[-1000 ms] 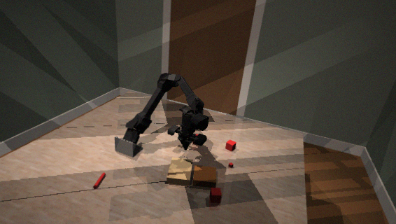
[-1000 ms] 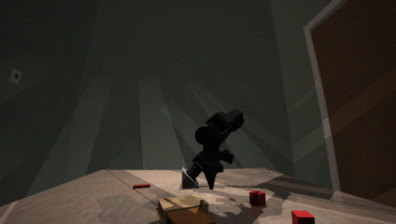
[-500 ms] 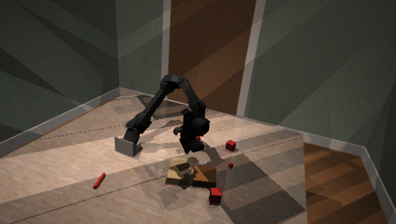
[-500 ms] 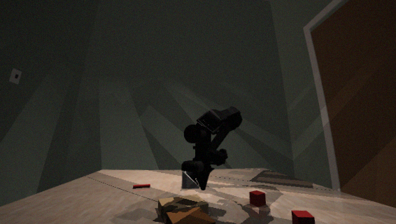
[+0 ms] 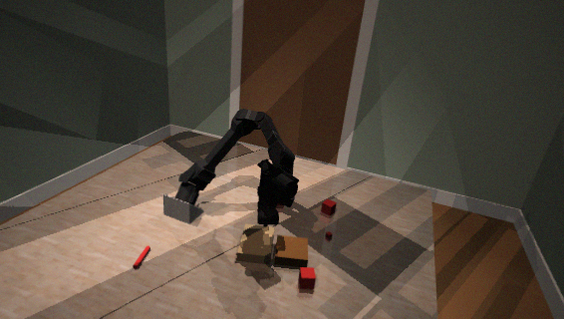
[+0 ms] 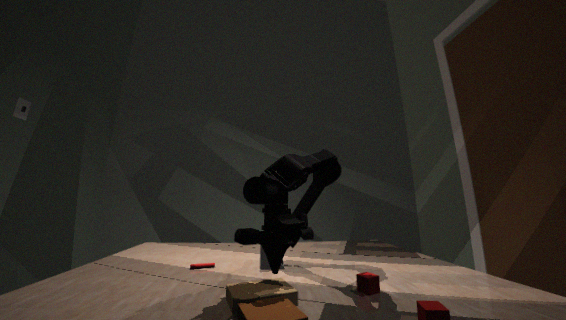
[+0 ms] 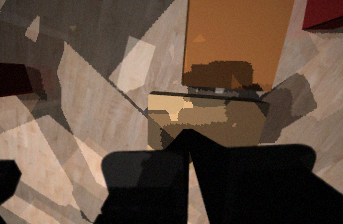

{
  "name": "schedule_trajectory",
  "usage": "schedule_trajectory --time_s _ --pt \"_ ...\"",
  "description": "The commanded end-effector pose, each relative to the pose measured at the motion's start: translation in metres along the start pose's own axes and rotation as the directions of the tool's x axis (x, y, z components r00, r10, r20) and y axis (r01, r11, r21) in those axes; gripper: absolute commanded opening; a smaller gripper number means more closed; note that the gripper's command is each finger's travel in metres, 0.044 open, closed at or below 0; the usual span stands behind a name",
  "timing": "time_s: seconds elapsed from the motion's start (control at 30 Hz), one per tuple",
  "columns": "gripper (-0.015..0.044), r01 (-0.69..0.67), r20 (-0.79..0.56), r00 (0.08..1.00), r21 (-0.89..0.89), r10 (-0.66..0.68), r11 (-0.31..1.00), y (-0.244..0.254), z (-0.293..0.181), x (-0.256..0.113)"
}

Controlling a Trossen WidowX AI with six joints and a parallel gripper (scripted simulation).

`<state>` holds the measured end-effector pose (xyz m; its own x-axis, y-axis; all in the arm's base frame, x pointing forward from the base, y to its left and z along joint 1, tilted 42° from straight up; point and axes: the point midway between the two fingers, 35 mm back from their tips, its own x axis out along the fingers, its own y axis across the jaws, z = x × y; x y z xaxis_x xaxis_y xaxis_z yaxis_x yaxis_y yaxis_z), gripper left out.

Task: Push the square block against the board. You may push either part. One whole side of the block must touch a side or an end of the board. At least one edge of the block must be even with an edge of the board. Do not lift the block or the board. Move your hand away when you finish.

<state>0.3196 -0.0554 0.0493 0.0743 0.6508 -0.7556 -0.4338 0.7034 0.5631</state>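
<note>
The orange-brown block [image 5: 294, 251] [image 6: 272, 310] [image 7: 232, 35] looks roughly square and lies flat beside the longer pale yellow board [image 5: 255, 245] [image 6: 255, 292] [image 7: 207, 119]. A narrow dark gap shows between their facing sides in the top view and the wrist view. Their front edges look nearly even in the top view; at the back the board reaches further than the block. My gripper [image 5: 267, 223] [image 6: 275, 272] [image 7: 187, 133] is shut and empty, with its tips pointing down near the board's far part, apparently just above its height. The fingers hide the board's near side in the wrist view.
A red cube [image 5: 307, 278] [image 7: 329, 12] stands close in front of the block. Another red cube [image 5: 328, 207] [image 6: 433, 311] and a tiny red cube [image 5: 328, 235] lie behind the block. A third larger red cube [image 6: 368, 283] stands nearer the arm. A red rod [image 5: 141, 257] [image 6: 202, 266] lies apart.
</note>
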Motion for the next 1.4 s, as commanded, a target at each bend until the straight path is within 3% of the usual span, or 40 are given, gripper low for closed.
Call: schedule_trajectory --time_s 0.0,0.3,0.6,1.0,1.37 --pt "0.0000 0.009 -0.002 1.000 0.136 -0.009 0.991 -0.012 0.000 -0.001" --pt "0.0000 0.010 -0.004 1.000 0.432 -0.009 0.902 -0.035 -0.005 -0.001" --pt "0.0000 0.009 -0.005 1.000 0.686 -0.007 0.727 -0.057 -0.010 -0.001" --pt "0.0000 0.007 -0.006 1.000 0.921 -0.005 0.390 -0.086 -0.021 0.000" --pt "0.0000 0.005 -0.005 1.000 1.000 0.001 0.022 -0.112 -0.033 0.002"
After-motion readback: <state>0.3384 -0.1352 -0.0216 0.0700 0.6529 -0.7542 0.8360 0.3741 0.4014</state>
